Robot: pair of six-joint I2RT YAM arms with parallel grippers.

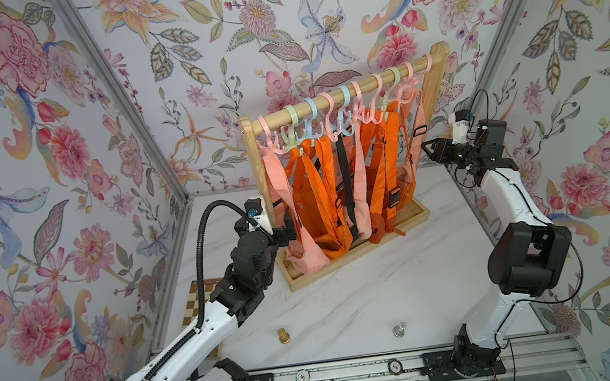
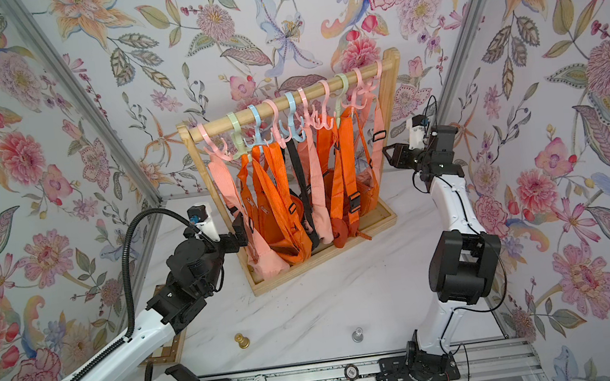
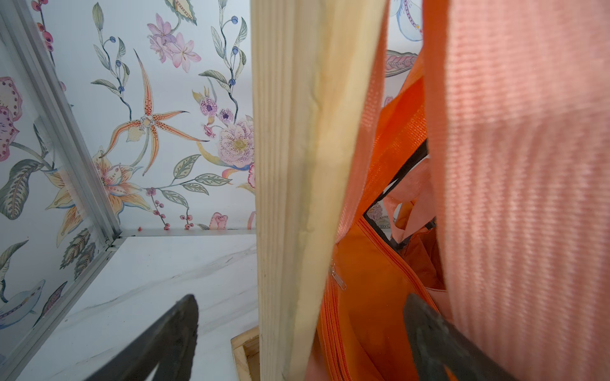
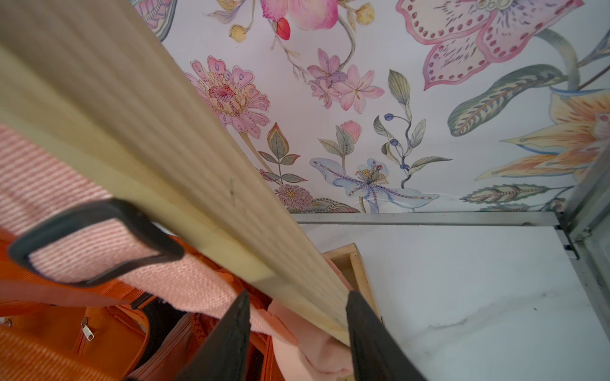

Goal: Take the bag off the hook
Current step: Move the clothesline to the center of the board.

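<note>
Just reach left pincer (image 1: 286, 228), spread wide astride near rack post (image 1: 255, 166), inward to vertically hanging pink bag (image 1: 305, 256) alongside, with right pincer (image 4: 297, 298) part open by far rack post (image 1: 433, 104).

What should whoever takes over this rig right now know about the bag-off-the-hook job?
Left gripper: open, holding nothing. Its fingers straddle the rack's left post, next to the pink bag at that end.
Right gripper: fingers on either side of the right post, part open, not clamped on it.
Bags: every orange and pink one in view hangs from the hooks on the rod.
Done: both arms are at the rack; no bag is off.
Left: grasp one bag's strap, lift it clear of its hook and carry it away.
</note>
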